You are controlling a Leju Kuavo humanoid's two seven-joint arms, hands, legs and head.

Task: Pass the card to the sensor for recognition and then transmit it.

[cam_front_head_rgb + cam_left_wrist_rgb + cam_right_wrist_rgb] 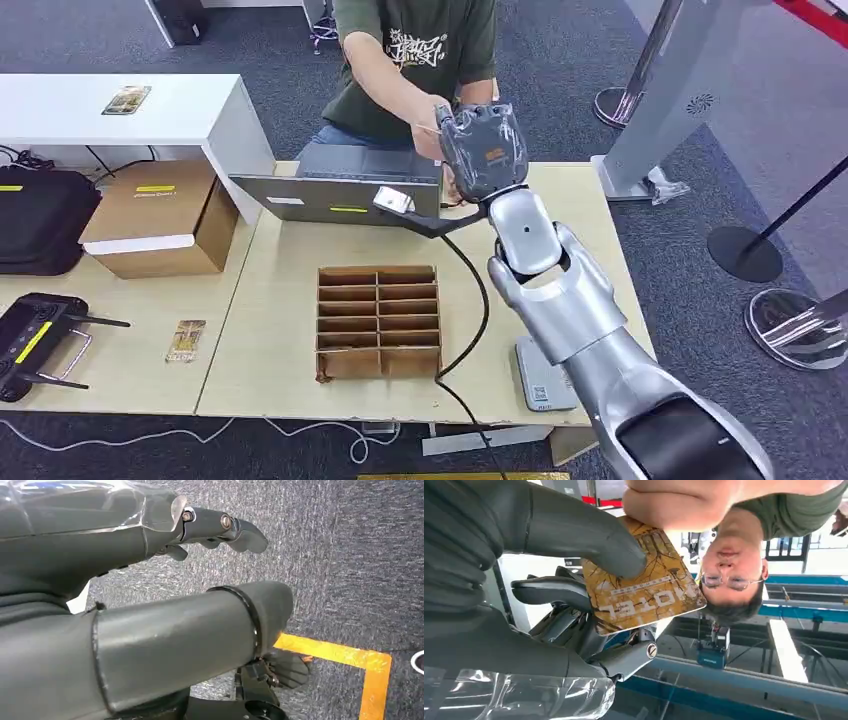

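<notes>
A brown hotel card (644,587) is pinched between the thumb and the fingers (554,590) of my right hand (482,150). That hand is raised over the table's far edge, in front of a person seated there. The person's hand (684,502) is on the card's far edge, and appears beside my hand as the person's hand (430,140). My right wrist camera, a small silver head on a black stalk, is fixed to my right arm, lower than my hand and to its left. My left hand (150,605) hangs over grey carpet, fingers (225,527) apart, holding nothing.
A cardboard divider box (378,322) sits mid-table, with a black cable running past it. A spare card (185,340) lies on the left table near a controller (35,340). Another card (126,99) lies on the white desk. A carton (160,215) and barrier posts (745,250) stand around.
</notes>
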